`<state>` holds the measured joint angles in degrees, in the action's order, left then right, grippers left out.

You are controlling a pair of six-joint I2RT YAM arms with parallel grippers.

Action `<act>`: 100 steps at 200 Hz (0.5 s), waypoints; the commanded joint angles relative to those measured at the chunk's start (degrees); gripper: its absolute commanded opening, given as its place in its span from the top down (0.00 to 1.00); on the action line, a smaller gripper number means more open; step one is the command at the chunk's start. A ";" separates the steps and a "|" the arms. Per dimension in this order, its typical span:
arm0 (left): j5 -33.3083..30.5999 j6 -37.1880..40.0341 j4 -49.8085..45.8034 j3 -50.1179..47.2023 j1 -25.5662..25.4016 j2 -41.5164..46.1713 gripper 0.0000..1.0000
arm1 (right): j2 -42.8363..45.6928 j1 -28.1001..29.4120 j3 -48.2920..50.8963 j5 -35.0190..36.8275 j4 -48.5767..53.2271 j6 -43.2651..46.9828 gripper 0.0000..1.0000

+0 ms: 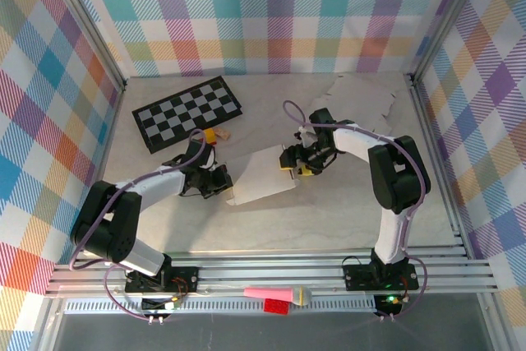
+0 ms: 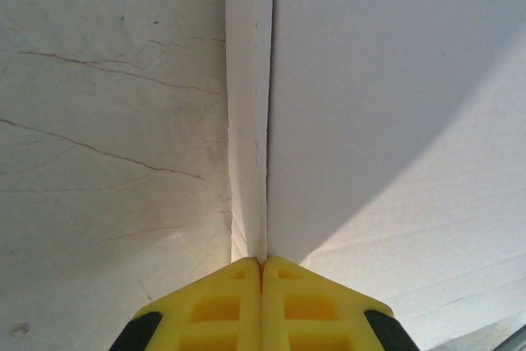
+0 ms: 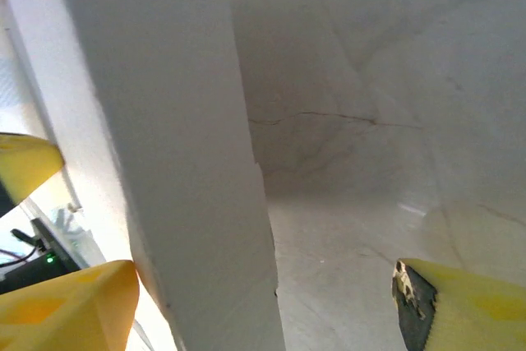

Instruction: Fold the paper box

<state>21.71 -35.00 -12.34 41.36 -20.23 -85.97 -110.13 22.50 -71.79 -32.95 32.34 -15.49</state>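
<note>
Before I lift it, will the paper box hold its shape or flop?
Probably light and fairly stiff: the paper box lies as a thin sheet, yet its raised panel stands straight between the right fingers. It will likely hinge at the crease and may slide on the smooth table.

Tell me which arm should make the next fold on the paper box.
Right, probably. The right end effector is open, straddling a raised panel of the paper box, ready to close. The left end effector is shut at the opposite edge, on a crease.
</note>
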 commanded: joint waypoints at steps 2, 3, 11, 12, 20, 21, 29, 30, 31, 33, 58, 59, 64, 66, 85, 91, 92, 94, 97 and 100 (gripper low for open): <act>-1.85 1.25 -4.10 -2.52 1.41 -0.93 1.00 | -0.79 -0.18 -0.98 -8.26 -2.33 1.09 0.19; -1.85 1.25 -4.05 -2.52 1.42 -0.94 1.00 | -0.83 -0.18 -0.94 -8.53 -2.43 0.95 0.19; -1.79 1.34 -4.09 -2.53 1.57 -1.11 1.00 | -1.09 -0.18 -0.89 -10.89 -3.55 0.01 0.19; -1.78 1.34 -4.09 -2.52 1.58 -1.16 1.00 | -1.11 -0.13 -0.85 -11.21 -3.75 -0.12 0.19; -1.68 1.34 -2.03 -2.47 1.67 -1.38 1.00 | -1.38 -0.09 -0.80 -13.31 -5.09 -1.27 0.20; -1.68 1.34 -1.96 -2.45 1.68 -1.43 1.00 | -1.44 -0.09 -0.72 -13.56 -5.18 -1.37 0.20; -1.59 1.26 -1.85 -2.28 1.68 -1.72 1.00 | -1.66 -0.09 -0.32 -15.25 -6.88 -2.88 0.22; -1.59 1.26 -1.83 -2.27 1.68 -1.77 1.00 | -1.71 -0.09 -0.30 -15.45 -7.13 -3.10 0.22; -1.59 1.26 -1.87 -2.22 1.68 -1.80 1.00 | -1.73 -0.09 -0.20 -15.64 -7.43 -3.34 0.22; -1.59 1.25 -1.89 -2.18 1.68 -1.82 1.00 | -1.75 -0.09 -0.02 -16.05 -7.94 -3.77 0.23; -1.59 1.19 -1.64 -1.49 1.77 -2.18 1.00 | -1.54 0.00 2.08 -19.08 -13.72 -8.79 0.29; -1.59 1.22 -1.68 -1.43 1.77 -2.18 1.00 | -1.52 -0.05 2.13 -19.13 -13.89 -9.00 0.30; -1.59 1.17 -1.70 -1.31 1.77 -2.26 1.00 | -1.45 -0.01 2.41 -19.52 -14.84 -9.93 0.31; -1.59 1.19 -1.72 -1.25 1.77 -2.27 1.00 | -1.44 -0.02 2.50 -19.63 -15.22 -10.29 0.32; -1.41 1.33 -2.02 -0.64 1.77 -2.44 1.00 | -1.41 0.09 3.20 -20.75 -18.00 -13.28 0.39; -1.49 1.41 -1.99 -0.43 1.77 -2.36 1.00 | -1.41 0.17 3.37 -21.02 -18.54 -13.94 0.40; -1.45 1.42 -2.03 -0.38 1.77 -2.36 1.00 | -1.41 0.17 3.39 -21.06 -18.59 -13.99 0.40; -1.49 1.43 -2.07 -0.29 1.79 -2.36 1.00 | -1.47 0.17 3.47 -21.09 -18.75 -14.16 0.40; -1.54 1.43 -2.12 -0.19 1.85 -2.37 1.00 | -1.49 0.24 3.57 -21.30 -18.99 -14.54 0.41; -1.51 1.47 -2.16 -0.08 1.86 -2.36 1.00 | -1.49 0.26 3.72 -21.35 -19.31 -14.91 0.41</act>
<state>23.09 -34.83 -11.64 41.10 -19.18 -86.30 -111.07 22.50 -69.04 -49.69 18.59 -25.82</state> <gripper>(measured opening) 0.040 0.606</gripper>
